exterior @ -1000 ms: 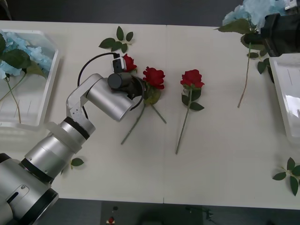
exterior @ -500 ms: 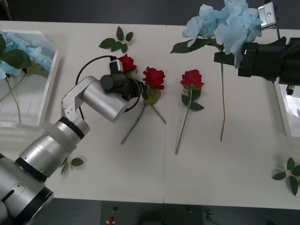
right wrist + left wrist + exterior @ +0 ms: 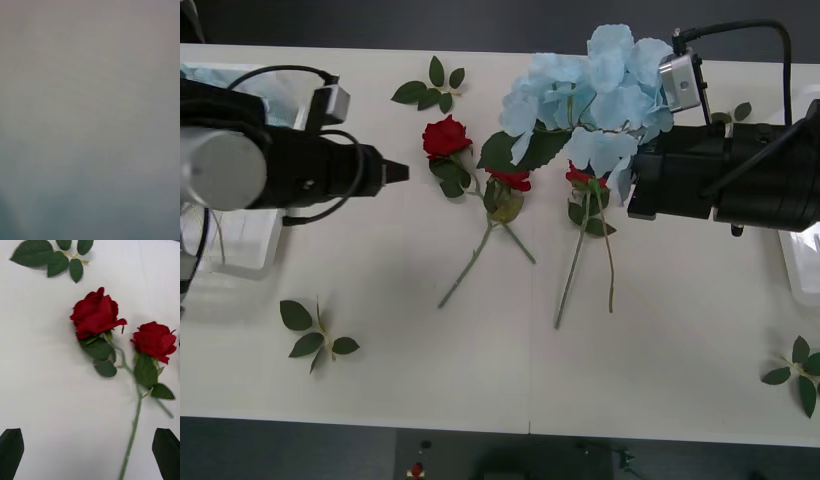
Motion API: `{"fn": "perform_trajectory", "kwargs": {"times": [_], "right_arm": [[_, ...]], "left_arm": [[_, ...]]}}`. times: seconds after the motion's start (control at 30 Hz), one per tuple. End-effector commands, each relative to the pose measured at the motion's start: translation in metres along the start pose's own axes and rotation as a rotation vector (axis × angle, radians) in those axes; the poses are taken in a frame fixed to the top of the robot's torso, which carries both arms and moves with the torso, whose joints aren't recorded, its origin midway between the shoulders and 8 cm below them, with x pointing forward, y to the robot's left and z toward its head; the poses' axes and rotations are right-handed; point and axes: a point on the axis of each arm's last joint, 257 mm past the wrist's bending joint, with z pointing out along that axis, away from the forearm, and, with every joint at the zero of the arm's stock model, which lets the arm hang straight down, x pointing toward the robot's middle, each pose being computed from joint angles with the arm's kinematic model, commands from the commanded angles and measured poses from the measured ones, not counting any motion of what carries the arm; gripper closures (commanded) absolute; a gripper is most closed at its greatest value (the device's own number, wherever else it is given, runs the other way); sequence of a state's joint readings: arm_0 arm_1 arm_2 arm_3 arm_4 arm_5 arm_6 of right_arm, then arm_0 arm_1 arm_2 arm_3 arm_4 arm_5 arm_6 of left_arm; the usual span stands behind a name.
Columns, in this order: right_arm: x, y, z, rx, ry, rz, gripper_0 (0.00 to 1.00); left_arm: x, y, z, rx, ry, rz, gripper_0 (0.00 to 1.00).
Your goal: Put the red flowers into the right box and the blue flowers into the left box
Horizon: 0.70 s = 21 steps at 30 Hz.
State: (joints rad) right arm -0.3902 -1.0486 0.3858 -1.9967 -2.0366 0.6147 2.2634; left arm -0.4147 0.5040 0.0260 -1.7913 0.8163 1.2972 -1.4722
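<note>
Fabric petals on wire-thin stems, so these weigh nothing and flop. My right tool, at 3 o'clock over the surface, holds a blue flower by its stem just under the head, above the middle roses. My left tool hangs wide open short of the leftmost red rose; I'd pinch its stem, not the squashy bloom.
</note>
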Motion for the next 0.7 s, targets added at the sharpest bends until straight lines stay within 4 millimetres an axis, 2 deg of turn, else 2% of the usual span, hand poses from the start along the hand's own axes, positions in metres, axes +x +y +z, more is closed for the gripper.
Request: {"fn": "perform_trajectory", "kwargs": {"times": [0.03, 0.13, 0.3, 0.37, 0.5, 0.53, 0.67, 0.7], "right_arm": [[-0.006, 0.024, 0.004, -0.052, -0.002, -0.006, 1.0], [-0.009, 0.029, 0.005, -0.067, -0.011, 0.014, 1.0], [-0.009, 0.033, 0.006, -0.077, -0.015, 0.02, 1.0], [-0.009, 0.033, 0.006, -0.08, -0.017, 0.026, 1.0], [-0.011, 0.035, 0.006, -0.086, -0.021, 0.033, 1.0], [-0.011, 0.035, 0.006, -0.086, -0.021, 0.036, 1.0], [-0.013, 0.037, 0.006, -0.094, -0.026, 0.042, 1.0], [-0.012, 0.038, 0.006, -0.095, -0.026, 0.044, 1.0]], "left_arm": [[-0.001, -0.006, -0.027, 0.147, -0.003, 0.211, 0.0], [0.007, -0.015, -0.033, 0.304, -0.035, 0.324, 0.0], [0.026, -0.049, -0.019, 0.577, -0.212, 0.572, 0.0], [0.031, -0.064, -0.012, 0.646, -0.24, 0.537, 0.0], [0.042, -0.111, -0.005, 0.847, -0.266, 0.361, 0.0], [0.043, -0.118, -0.005, 0.874, -0.271, 0.339, 0.0], [0.048, -0.177, -0.015, 1.073, -0.311, 0.213, 0.0], [0.048, -0.184, -0.017, 1.1, -0.318, 0.196, 0.0]]}}
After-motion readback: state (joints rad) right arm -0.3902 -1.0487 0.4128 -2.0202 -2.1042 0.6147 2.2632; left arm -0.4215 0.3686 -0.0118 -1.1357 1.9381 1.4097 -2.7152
